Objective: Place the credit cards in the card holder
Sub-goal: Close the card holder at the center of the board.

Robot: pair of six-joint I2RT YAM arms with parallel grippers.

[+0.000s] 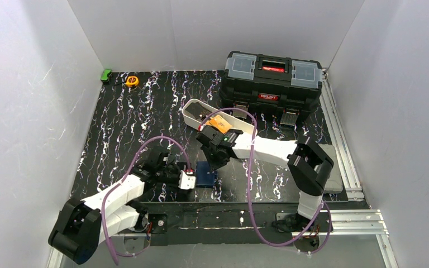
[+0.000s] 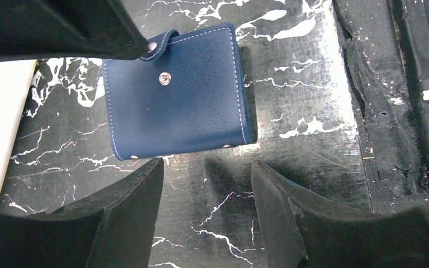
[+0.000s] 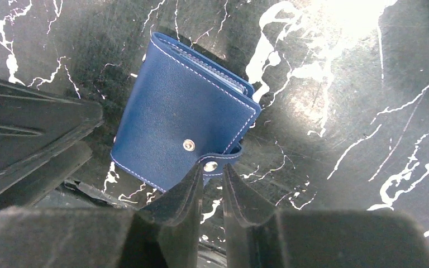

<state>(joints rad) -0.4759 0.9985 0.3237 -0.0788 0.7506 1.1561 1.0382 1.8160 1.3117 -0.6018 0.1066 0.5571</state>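
The card holder (image 1: pixel 205 174) is a navy wallet lying folded on the marbled table, its snap tab undone. My right gripper (image 3: pixel 211 167) has its jaws slightly apart at that tab, with the snap stud between its fingertips. The same wallet (image 2: pixel 179 92) lies just beyond my left gripper (image 2: pixel 206 167), which stands open and holds nothing; its left fingertip is almost at the wallet's near edge. In the top view the left gripper (image 1: pixel 187 178) is left of the wallet and the right gripper (image 1: pixel 215 162) is behind it. An orange credit card (image 1: pixel 219 124) lies in the white tray (image 1: pixel 192 114).
A big black toolbox (image 1: pixel 271 81) stands at the back right, just behind the tray. A yellow tape measure (image 1: pixel 132 81) and a small green object (image 1: pixel 106 75) sit at the far left corner. The table's near edge runs close to the wallet.
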